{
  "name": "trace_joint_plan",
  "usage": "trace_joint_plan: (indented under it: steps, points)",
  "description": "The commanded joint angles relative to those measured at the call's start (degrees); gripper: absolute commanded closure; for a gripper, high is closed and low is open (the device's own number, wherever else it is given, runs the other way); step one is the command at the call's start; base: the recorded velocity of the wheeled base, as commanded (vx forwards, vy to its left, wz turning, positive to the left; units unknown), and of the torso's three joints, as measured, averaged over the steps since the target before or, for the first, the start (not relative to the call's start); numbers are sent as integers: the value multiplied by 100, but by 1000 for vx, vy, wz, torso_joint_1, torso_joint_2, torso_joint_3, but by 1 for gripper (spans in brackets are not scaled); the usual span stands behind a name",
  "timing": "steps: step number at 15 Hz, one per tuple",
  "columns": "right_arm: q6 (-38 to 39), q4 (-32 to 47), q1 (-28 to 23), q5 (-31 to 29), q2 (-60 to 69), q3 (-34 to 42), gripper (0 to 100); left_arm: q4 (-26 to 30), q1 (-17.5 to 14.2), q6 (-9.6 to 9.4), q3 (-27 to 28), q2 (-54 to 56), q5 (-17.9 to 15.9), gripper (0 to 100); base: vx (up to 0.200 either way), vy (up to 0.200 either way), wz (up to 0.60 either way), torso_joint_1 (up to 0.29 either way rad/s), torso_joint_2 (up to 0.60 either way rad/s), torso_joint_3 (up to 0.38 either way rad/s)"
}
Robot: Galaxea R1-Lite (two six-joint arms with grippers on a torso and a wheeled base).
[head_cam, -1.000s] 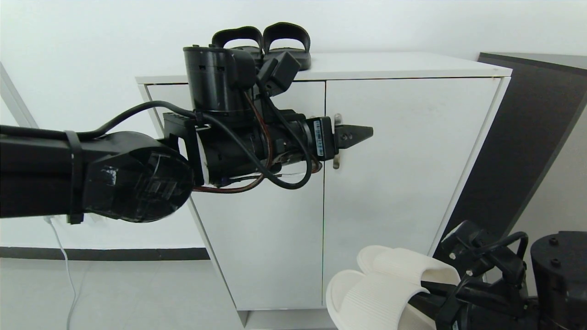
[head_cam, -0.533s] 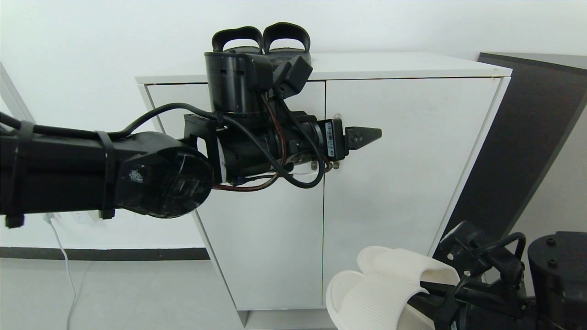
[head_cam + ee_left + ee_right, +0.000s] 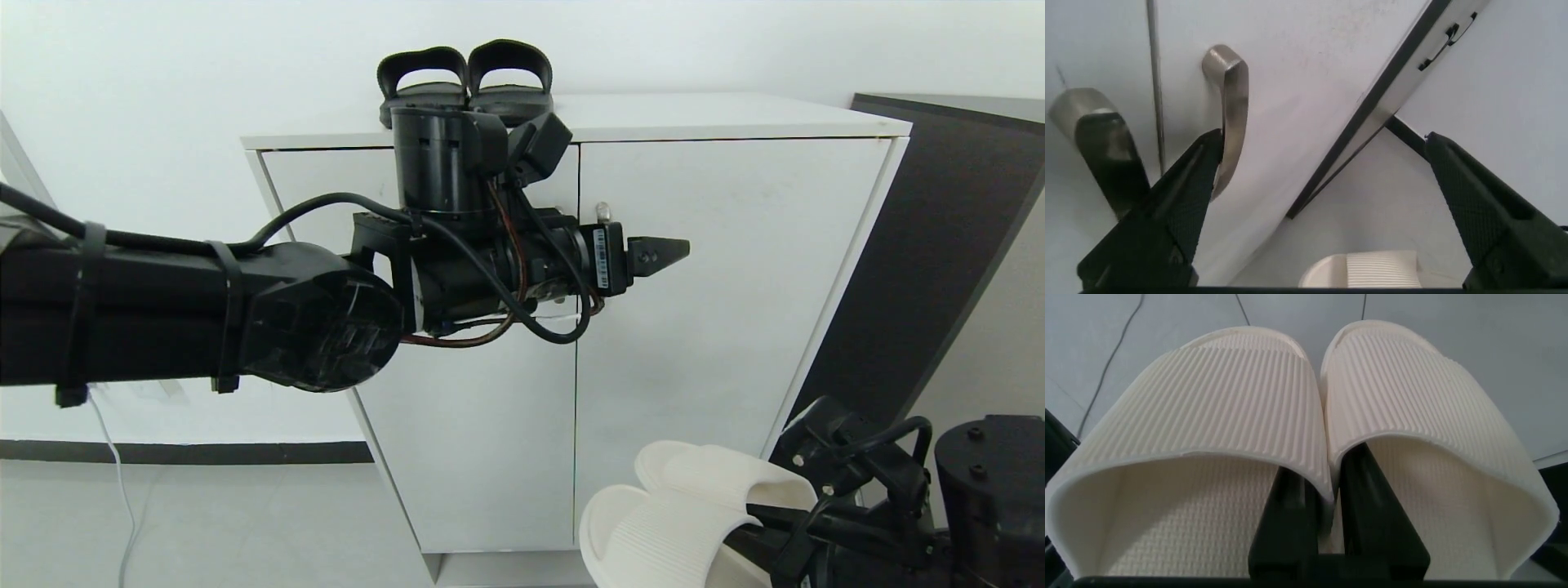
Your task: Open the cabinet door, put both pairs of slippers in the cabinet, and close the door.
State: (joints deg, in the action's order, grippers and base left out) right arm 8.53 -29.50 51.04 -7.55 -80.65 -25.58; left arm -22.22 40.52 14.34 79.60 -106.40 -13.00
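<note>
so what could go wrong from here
The open left gripper has the door handle right at one finger, so closing may miss it. The white slippers in the right gripper hang before that door and could block its swing. The black slippers just above the left gripper could get knocked off.

The left gripper [image 3: 671,253] shifts farther right and slightly lower across the cabinet [image 3: 718,286] front, its wrist now covering most of the door handle [image 3: 602,211]

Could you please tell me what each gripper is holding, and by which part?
The right gripper pinches the white slippers by their touching inner strap walls, one finger inside each. The left gripper is open by the door handle, holding nothing.
</note>
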Motion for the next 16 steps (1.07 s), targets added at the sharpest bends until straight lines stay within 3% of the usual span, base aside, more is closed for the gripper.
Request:
trace_joint_plan:
  steps: [1, 8, 13, 16]
  points:
    - [-1, -3, 20, 8, -12, 18, 100, -1, 0, 8, -15, 58, -1, 100, 0, 0, 0, 0, 0, 0]
    - [-115, -12, 73, 25, 41, 167, 100, -28, 8, 8, -332, 295, -19, 100, 0, 0, 0, 0, 0, 0]
    - [-115, -3, 231, 456, 296, 352, 100, -80, 395, -10, -1342, 1157, -72, 100, 0, 0, 0, 0, 0, 0]
    - [-194, -3, 257, 596, 419, 448, 100, -80, 457, -1, -1773, 1570, -72, 100, 0, 0, 0, 0, 0, 0]
